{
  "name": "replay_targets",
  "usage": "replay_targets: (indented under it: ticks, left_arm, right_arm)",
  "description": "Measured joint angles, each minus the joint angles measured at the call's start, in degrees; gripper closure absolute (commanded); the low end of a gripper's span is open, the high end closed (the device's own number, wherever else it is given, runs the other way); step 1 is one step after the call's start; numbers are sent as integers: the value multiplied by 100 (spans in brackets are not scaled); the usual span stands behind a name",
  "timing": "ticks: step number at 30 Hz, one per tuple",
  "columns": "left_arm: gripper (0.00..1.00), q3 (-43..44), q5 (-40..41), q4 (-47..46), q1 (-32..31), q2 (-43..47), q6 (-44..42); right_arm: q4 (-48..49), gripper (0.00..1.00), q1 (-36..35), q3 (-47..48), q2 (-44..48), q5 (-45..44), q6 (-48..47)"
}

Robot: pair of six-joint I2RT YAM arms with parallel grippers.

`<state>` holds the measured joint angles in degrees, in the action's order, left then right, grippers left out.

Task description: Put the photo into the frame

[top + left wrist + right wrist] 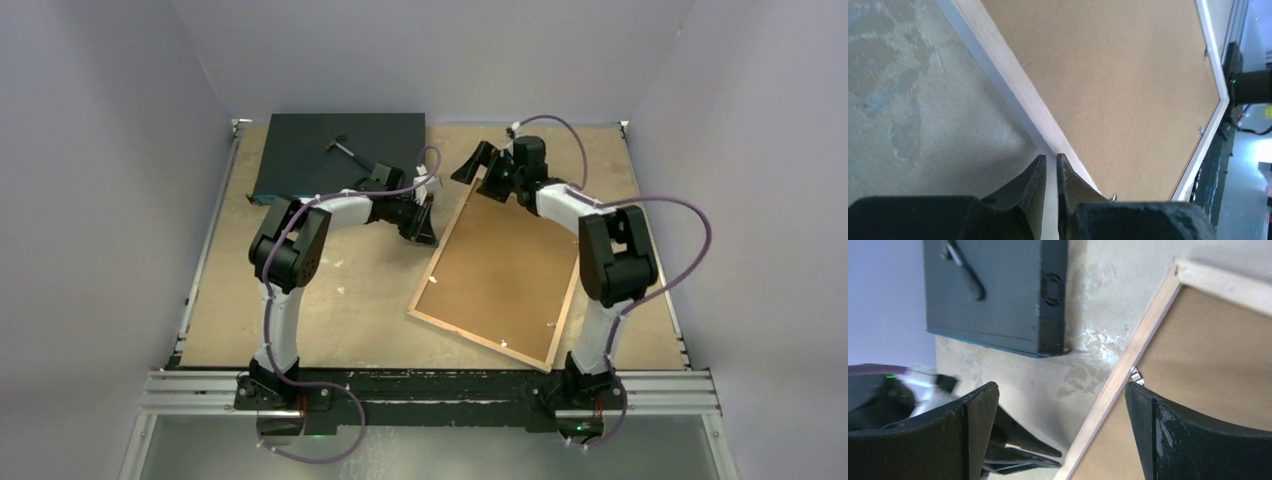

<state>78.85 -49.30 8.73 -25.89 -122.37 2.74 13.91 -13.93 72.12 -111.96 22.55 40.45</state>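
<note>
Trouble starts close to the near edge of the tabletop, right of its middle, where the frame lies face down and askew, its far corner reaching toward the far edge. The brown backing board fills it, with small metal tabs along the rails. The photo shows in no view, and I cannot tell whether it lies under the board or elsewhere. If it is not inside, the board has to come out first, and prying at it with the tabs turned in could bend them or crack the board.

Farther in, the left pincer sits at the frame's left rail, its fingers pressed almost together with only a slit between them and nothing seen in it. A push from there would likely slide or spin the loose frame across the tabletop rather than lift it.

Farther still, the right pincer hangs spread wide over the frame's far corner, gripping nothing. Closing off-centre might catch only the thin rail and tip the frame. The two arms are close together here and could collide.

At the far-left corner rests the box, near enough for a shoved frame to strike it.
</note>
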Motion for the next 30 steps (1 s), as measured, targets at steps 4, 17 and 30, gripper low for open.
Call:
replay_targets:
  ticks: [4, 17, 30]
  left_arm:
    - [88, -15, 76, 549, 59, 109, -553]
    - [88, -778, 446, 1473, -321, 774, -2055]
    - [88, -1099, 608, 1762, -603, 1073, -2632]
  right_arm:
    - [-400, 1, 160, -114, 984, -603, -46]
    - [-2118, 1, 2527, -1845, 2387, -3294, 284]
    - [-1856, 1, 2638, -1670, 1475, -2933, 284]
